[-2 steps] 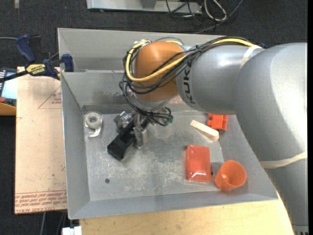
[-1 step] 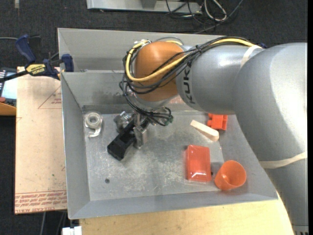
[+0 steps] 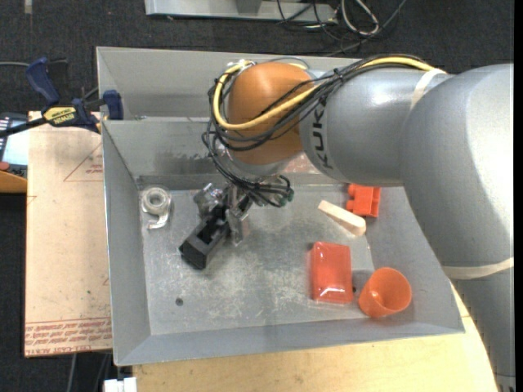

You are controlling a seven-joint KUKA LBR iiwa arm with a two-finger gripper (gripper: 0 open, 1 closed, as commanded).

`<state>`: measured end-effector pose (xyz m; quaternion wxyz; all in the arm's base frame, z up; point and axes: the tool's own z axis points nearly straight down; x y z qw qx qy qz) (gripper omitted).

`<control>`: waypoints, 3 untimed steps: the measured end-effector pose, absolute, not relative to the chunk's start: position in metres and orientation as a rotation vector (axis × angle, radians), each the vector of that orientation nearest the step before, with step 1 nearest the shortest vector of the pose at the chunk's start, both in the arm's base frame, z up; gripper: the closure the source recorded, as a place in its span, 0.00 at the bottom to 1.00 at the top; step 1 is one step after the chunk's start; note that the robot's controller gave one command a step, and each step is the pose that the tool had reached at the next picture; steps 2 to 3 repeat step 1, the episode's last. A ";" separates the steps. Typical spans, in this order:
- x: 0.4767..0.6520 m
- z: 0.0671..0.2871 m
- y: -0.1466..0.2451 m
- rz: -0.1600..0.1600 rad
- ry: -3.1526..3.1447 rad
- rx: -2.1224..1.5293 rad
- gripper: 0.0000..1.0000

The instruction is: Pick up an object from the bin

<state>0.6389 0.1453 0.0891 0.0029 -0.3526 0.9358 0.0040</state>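
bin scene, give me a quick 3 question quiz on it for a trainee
1. True or false: the orange cup sits toward the lower right of the bin, just right of the orange-red flat packet.
2. Which thing is nearest the gripper? A. the black block B. the orange cup C. the orange-red flat packet
3. What lies to the left of the gripper, near the bin's left wall?

Key: 1 true. 2 A, the black block lies right at the gripper. 3 the silvery metal ring.
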 end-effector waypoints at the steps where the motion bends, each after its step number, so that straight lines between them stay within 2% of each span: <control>1: 0.640 0.113 0.146 0.012 2.928 -1.102 1.00; 3: 0.640 0.113 0.146 0.012 2.928 -1.102 1.00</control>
